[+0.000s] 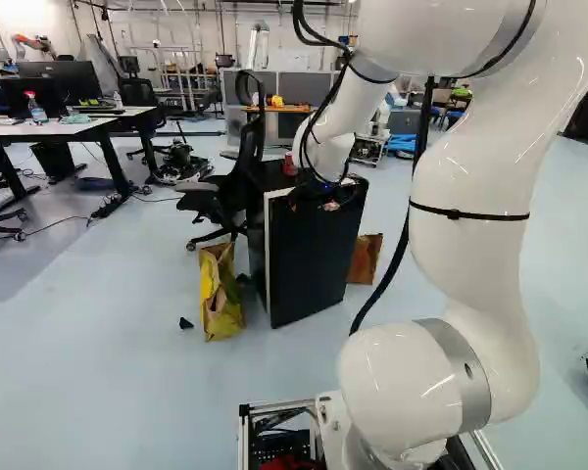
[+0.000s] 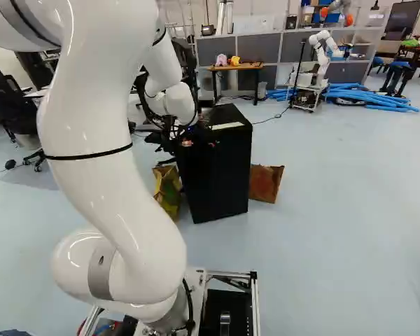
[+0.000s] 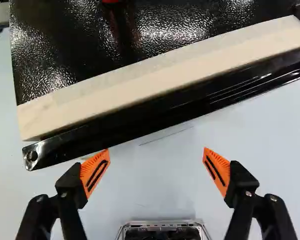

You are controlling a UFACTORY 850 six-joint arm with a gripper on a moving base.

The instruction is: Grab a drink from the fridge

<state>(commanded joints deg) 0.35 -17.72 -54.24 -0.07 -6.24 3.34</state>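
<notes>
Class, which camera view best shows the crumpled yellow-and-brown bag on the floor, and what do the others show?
Left base view: the bag stands nearly unobstructed beside the black boxy fridge. The right base view shows only part, between the white arm and fridge; the wrist view, none.

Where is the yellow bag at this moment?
The yellow bag stands on the floor, just left of the black fridge in the left base view, nearer than the office chair.
</notes>
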